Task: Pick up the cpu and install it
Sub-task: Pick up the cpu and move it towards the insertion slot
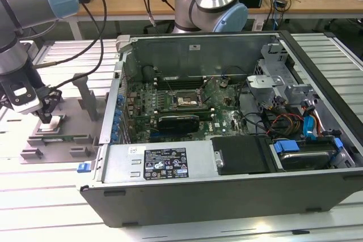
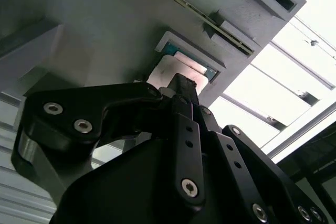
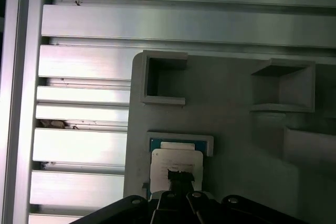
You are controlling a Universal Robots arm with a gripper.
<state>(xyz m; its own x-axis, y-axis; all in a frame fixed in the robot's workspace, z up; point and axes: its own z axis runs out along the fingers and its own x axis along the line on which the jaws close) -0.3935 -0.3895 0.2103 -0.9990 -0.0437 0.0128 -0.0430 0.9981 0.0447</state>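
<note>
**Gripper down on cpu at tray**

Gripper (image 1: 45, 118) sits over the grey tray (image 1: 76, 109), which lies on the slatted table (image 1: 45, 196) beside the open PC case (image 1: 227, 179). Cpu (image 1: 51, 125) lies flat in a square recess near the tray's edge, exterior view's left side. In both wrist views the fingers (image 3: 181, 178) look pressed together, w/ tips touching the cpu's (image 3: 176, 160) silver top. Motherboard socket (image 1: 186, 101) is inside the case, well apart from the cpu.
</note>
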